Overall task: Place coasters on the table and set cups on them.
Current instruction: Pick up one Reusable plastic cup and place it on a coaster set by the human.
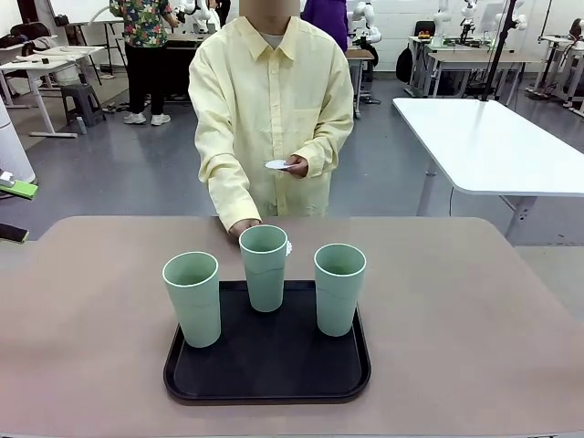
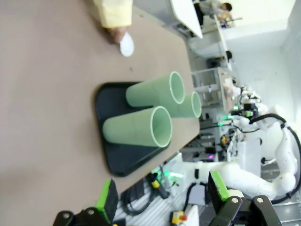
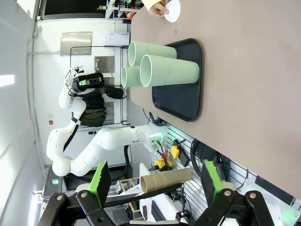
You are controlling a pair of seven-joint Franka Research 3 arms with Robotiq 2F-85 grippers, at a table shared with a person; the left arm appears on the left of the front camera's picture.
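Step in hand: laying coasters, on the person's side; one small round white lacy paper coaster [image 2: 126, 46] lies flat on the matte beige-brown table [image 1: 474, 319] just behind the black tray [image 1: 265, 392], with the person's lower hand [image 1: 242, 227] at its edge; in the front view the middle cup hides most of it; the person's raised hand [image 1: 297, 166] holds a second coaster [image 1: 278, 165] in the air past the far table edge; can't tell whether that is one sheet or a stack; the three tall pale sage-green plastic cups [image 1: 264, 266] all stand upright on the tray, none on a coaster yet; left gripper [image 2: 162, 197] has its jaws spread wide with nothing between them; right gripper [image 3: 155, 183] likewise spread and empty; both sit well apart from the tray. Judgement: early in the task; one coaster down, no cup set. Next move probably waits on the remaining coasters and on the lower hand clearing; then a cup needs gripping around its tapered wall, lifting straight up clear of the tray lip and its neighbours, and setting centred on the coaster; the paper is light and will likely slide if the cup base drags across it; the cups stand close together, so a finger going between them risks nudging the next one.
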